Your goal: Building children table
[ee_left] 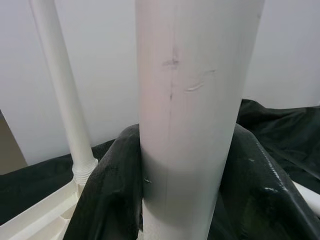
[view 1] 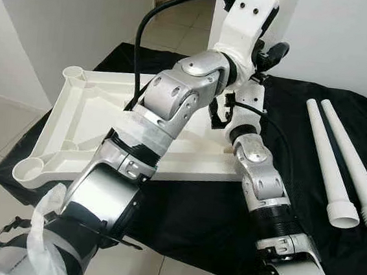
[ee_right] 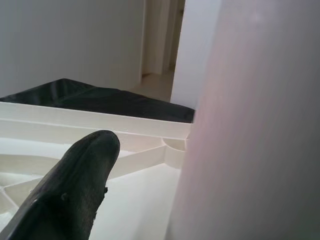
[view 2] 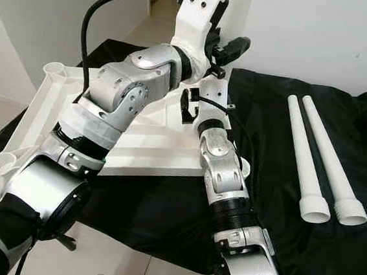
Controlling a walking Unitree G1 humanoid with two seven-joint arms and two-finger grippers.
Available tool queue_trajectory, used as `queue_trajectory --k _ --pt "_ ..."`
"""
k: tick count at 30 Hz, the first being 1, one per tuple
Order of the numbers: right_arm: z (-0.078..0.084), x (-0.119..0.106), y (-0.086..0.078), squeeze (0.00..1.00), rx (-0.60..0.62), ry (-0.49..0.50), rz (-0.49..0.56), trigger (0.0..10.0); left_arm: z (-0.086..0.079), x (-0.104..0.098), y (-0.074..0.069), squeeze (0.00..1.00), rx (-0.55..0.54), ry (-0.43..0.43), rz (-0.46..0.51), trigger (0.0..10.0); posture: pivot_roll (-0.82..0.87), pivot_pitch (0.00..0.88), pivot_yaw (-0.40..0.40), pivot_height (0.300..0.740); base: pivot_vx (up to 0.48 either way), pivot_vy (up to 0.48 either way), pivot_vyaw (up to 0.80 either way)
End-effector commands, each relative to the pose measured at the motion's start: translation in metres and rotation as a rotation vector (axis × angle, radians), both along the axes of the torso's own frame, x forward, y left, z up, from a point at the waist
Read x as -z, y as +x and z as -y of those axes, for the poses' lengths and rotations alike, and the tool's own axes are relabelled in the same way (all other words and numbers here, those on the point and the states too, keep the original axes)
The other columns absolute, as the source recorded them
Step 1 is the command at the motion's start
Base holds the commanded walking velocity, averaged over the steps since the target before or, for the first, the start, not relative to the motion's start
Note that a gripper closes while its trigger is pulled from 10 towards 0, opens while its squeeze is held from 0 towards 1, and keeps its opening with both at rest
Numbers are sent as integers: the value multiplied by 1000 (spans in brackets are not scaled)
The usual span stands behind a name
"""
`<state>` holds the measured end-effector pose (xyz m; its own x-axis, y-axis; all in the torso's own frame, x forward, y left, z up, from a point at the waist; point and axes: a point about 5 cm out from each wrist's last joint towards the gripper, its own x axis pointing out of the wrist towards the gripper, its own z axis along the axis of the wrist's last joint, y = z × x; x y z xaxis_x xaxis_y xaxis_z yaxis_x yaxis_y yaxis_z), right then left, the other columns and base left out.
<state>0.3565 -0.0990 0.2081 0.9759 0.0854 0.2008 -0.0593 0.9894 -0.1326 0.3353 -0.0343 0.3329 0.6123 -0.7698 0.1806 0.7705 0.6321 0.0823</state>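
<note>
Nearest, both silver arms reaching forward over a black cloth. On it, upside down, a white tabletop with corner sockets. Off to the right, two loose white legs side by side, threaded ends toward the camera. Farther back, an upright white leg, left tool wrapped around it, fingers pressing both sides. Right tool's finger beside the same leg; grip impossible to judge.

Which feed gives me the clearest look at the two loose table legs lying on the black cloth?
The right eye view: both loose legs lie full length side by side on the black cloth, threaded ends nearest the robot. The left eye view has them at its right edge. In the wrist views, upright legs stand close to the lens.
</note>
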Motion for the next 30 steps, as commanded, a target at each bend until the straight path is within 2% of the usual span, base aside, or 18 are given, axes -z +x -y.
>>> queue_trajectory --k 1,2,5,6,16,17,18,19,20,21,22,26,28,29,30 --pt "-1 -3 2 0 6 3 16 6706 4 -5 -4 0 11 -2 39 10000 -83 0 33 740 0 0 0" --pt "-1 -3 2 0 11 5 16 4392 5 -5 -5 0 11 -1 42 10000 -82 0 33 740 0 0 0" --pt "0 -2 3 0 19 4 15 4392 5 -5 -4 0 10 1 45 10000 -81 0 32 740 0 0 0" --pt "1 -2 4 0 24 7 12 0 5 -6 -4 0 8 1 48 10000 -80 0 33 740 0 0 0" --pt "5 1 6 0 51 19 4 0 6 -8 -5 0 3 -1 68 10000 -75 0 28 740 0 0 0" --pt "6 1 6 0 58 20 5 980 6 -9 -6 0 1 1 84 10000 -75 0 28 740 0 0 0" --pt "6 1 6 0 58 20 5 980 6 -9 -6 0 1 1 84 10000 -75 0 28 740 0 0 0" --pt "7 1 7 0 65 22 4 9843 6 -10 -7 0 5 1 101 10000 -74 0 26 740 0 0 0" --pt "8 0 7 0 77 27 3 10000 5 -11 -9 231 28 -26 105 10000 -75 0 26 740 0 0 0" --pt "8 0 7 0 77 27 3 10000 5 -11 -9 231 28 -26 105 10000 -75 0 26 740 0 0 0" --pt "9 0 8 0 88 32 2 10000 5 -12 -12 1000 56 -52 104 10000 -76 0 25 740 0 0 0" --pt "12 -1 8 0 104 39 -1 10000 6 -14 -16 1000 96 -85 106 10000 -77 0 24 740 0 0 0" --pt "18 0 9 0 133 45 -7 10000 6 -17 -23 1000 131 -97 150 10000 -82 0 25 740 0 0 0" --pt "19 0 9 0 138 47 -8 10000 6 -18 -24 55 134 -98 167 10000 -82 0 25 740 0 0 0" --pt "19 0 9 0 138 47 -8 10000 6 -18 -24 55 134 -98 167 10000 -82 0 25 740 0 0 0"
